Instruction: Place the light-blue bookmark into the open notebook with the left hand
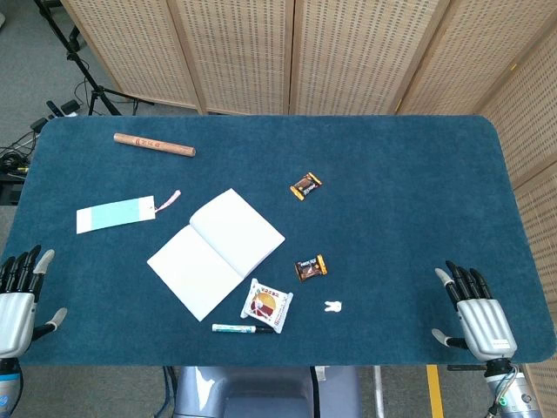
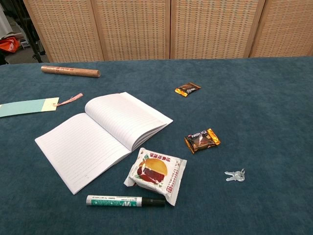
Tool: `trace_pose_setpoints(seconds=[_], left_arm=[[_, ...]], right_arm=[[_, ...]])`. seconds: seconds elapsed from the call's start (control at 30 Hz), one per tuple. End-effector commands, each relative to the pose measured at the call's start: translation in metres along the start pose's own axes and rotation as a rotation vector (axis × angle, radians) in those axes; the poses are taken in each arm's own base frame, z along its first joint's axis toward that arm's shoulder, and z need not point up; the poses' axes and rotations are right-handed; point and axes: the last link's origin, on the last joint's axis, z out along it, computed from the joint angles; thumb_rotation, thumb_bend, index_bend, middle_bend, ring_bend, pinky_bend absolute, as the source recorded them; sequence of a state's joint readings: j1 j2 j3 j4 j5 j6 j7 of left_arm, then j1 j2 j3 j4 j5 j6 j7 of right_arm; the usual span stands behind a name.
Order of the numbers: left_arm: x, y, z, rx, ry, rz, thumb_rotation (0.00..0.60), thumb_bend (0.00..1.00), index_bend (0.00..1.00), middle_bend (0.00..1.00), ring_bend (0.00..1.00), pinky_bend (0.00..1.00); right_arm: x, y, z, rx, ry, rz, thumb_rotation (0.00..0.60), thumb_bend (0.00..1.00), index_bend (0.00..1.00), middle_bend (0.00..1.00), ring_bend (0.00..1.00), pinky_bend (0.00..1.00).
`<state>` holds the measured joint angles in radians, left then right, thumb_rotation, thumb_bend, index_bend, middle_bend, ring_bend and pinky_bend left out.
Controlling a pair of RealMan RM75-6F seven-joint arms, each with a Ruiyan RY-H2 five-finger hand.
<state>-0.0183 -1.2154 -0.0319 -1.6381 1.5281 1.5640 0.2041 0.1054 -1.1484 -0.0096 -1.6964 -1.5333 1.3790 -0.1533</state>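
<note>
Presently, the bookmark (image 1: 115, 214) is laid flat on the desk (image 1: 392, 174), left of the open notebook (image 1: 216, 251), apart from it. Left hand (image 1: 19, 300) and right hand (image 1: 474, 309) are held above the near edge, fingers seemingly released, nothing grasped.

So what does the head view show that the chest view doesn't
Only the head view shows the left hand and right hand, both open at the table's near edge. Only the chest view shows the notebook's ruled lines. Both show the light-blue bookmark, open notebook, brown tube, two candy wrappers, snack packet, marker and small keys.
</note>
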Motion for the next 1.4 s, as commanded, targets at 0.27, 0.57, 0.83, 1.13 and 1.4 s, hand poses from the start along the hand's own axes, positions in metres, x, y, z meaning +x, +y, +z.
trace_pose_setpoints(seconds=[0.27, 0.57, 0.83, 1.13, 1.4], left_arm=[[-0.002, 0.0, 0.0023, 0.004, -0.01, 0.003, 0.6, 0.19, 0.0, 0.0, 0.0, 0.0], [0.001, 0.0007, -0.0007, -0.01, 0.002, -0.009, 0.6, 0.19, 0.0, 0.0, 0.0, 0.0], [-0.0006, -0.0017, -0.0006, -0.004, -0.006, -0.006, 0.6, 0.19, 0.0, 0.0, 0.0, 0.0], [-0.002, 0.0052, 0.0023, -0.022, -0.01, -0.004, 0.6, 0.19, 0.0, 0.0, 0.0, 0.0], [-0.0026, 0.0064, 0.0053, -0.02, -0.029, -0.021, 0.6, 0.19, 0.0, 0.0, 0.0, 0.0]], right_arm=[[-0.001, 0.0012, 0.0015, -0.006, -0.007, -0.001, 0.6, 0.16, 0.0, 0.0, 0.0, 0.0], [0.0013, -0.0005, -0.0034, 0.002, 0.003, 0.004, 0.6, 0.16, 0.0, 0.0, 0.0, 0.0], [0.0027, -0.0033, -0.0022, 0.012, 0.012, 0.006, 0.6, 0.16, 0.0, 0.0, 0.0, 0.0], [0.0006, 0.0022, -0.0024, -0.004, -0.002, 0.004, 0.6, 0.16, 0.0, 0.0, 0.0, 0.0], [0.0021, 0.004, -0.003, -0.009, 0.004, 0.012, 0.6, 0.16, 0.0, 0.0, 0.0, 0.0]])
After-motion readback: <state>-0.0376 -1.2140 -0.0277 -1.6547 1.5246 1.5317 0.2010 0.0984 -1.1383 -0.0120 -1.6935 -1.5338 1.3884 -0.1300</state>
